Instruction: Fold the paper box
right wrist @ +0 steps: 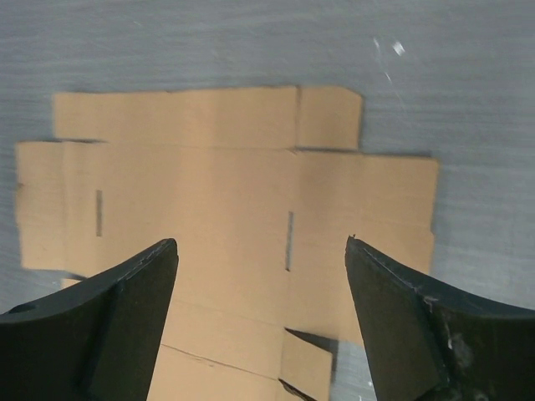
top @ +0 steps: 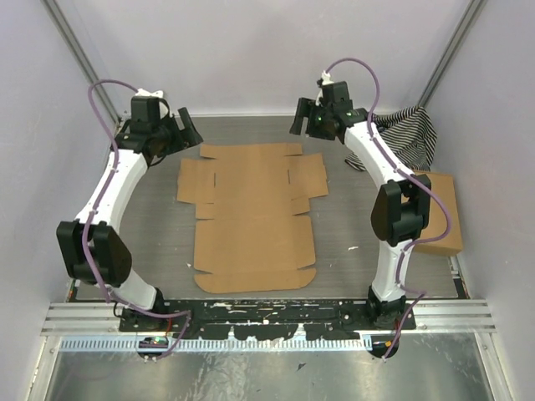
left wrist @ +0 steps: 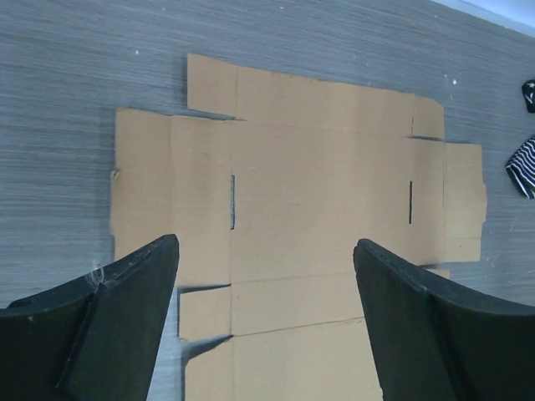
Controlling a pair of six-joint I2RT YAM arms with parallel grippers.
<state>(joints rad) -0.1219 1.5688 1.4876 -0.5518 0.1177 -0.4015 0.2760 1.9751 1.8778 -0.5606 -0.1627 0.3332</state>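
The paper box (top: 251, 219) lies flat and unfolded on the grey table, a brown die-cut sheet with flaps, slits and rounded tabs at its near edge. It also shows in the left wrist view (left wrist: 301, 184) and in the right wrist view (right wrist: 217, 192). My left gripper (top: 185, 127) hovers above the table beyond the sheet's far left corner, open and empty. My right gripper (top: 299, 117) hovers beyond the far right corner, open and empty. In each wrist view the two black fingers (left wrist: 125, 309) (right wrist: 418, 317) stand wide apart above the sheet.
A black-and-white striped cloth (top: 410, 134) lies at the back right, its edge also in the left wrist view (left wrist: 522, 163). A squarish brown cardboard box (top: 439, 213) sits at the right edge, behind the right arm. Walls enclose the table on three sides.
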